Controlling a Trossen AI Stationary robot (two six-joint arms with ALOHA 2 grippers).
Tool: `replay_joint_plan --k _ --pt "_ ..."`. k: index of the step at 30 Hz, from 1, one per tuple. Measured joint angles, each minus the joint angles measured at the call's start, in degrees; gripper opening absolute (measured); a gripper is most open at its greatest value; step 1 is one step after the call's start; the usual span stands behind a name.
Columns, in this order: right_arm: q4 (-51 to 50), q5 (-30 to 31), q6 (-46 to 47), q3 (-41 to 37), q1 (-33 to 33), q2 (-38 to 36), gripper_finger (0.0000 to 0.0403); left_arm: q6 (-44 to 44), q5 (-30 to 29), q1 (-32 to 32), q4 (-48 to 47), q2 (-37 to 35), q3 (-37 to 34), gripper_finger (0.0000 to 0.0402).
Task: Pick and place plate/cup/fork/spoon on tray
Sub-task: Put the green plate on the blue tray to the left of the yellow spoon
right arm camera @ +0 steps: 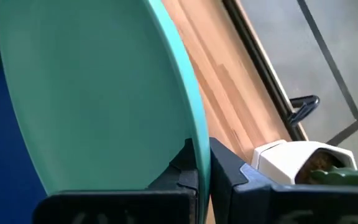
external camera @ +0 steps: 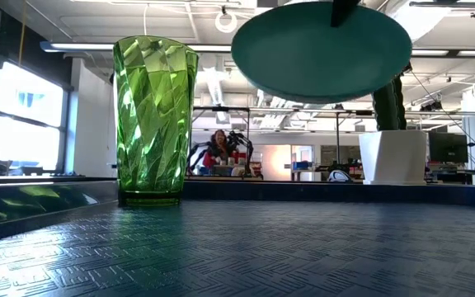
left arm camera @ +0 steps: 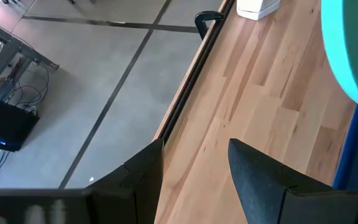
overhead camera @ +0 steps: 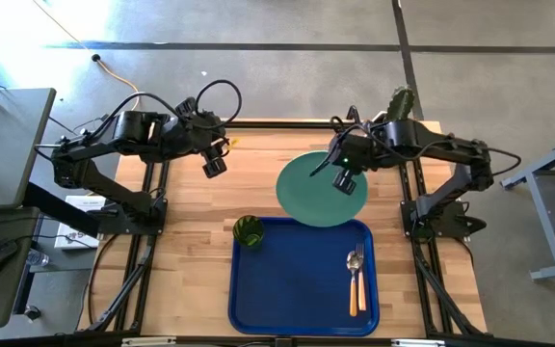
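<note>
two dark jointed arms, looping black cables, black wedge-shaped fingers [left arm camera: 260, 180]

Camera sits at the level of the tray [external camera: 246, 256] floor; dark-blue ribbed surface fills the foreground, with the raised rim running across behind. The cup [external camera: 154, 120] stands upright on the tray at left: translucent green, faceted walls, close to the lens. The plate [external camera: 322, 51] hangs in the air above the tray at upper right, clear of the surface, slightly tilted, underside showing. A dark part enters from the top edge and meets the plate's upper side; its fingers cannot be made out. Behind the rim at right stands a white pot [external camera: 392, 157] with a cactus [external camera: 388, 103]. Far back in the room, a seated person [external camera: 218, 148].
</note>
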Motion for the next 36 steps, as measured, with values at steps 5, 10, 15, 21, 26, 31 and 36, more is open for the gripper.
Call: replay_joint_plan --k 5,10,15,21,26,31,36 --pt "0.46 -1.07 -3.07 -5.03 -0.91 -0.35 0.0000 -1.11 0.93 0.00 -0.15 0.02 0.00 0.0170" --pt "6.01 -4.43 -5.06 -13.72 -1.07 -3.79 0.0000 -1.53 1.11 0.00 -0.18 0.02 0.00 0.0170" --pt "14.22 -10.73 -5.53 -22.81 -2.32 -9.56 0.0000 -1.53 1.12 0.00 -0.20 0.02 0.00 0.0170" --pt "22.07 -17.58 -2.13 -32.57 -4.46 -16.00 0.0000 -1.51 1.11 0.00 -0.20 0.02 0.00 0.0170" --pt "27.81 -22.65 2.03 -39.27 -5.05 -18.08 0.0000 -1.62 1.11 0.01 -0.20 0.02 0.00 0.0170" --pt "34.11 -27.77 5.57 -45.10 -5.01 -18.25 0.0000 -2.67 1.11 0.00 -0.20 0.02 0.00 0.0170" --pt "40.84 -30.84 8.90 -49.96 -4.66 -18.25 0.0000 -2.64 1.11 0.00 -0.20 0.02 0.00 0.0170"
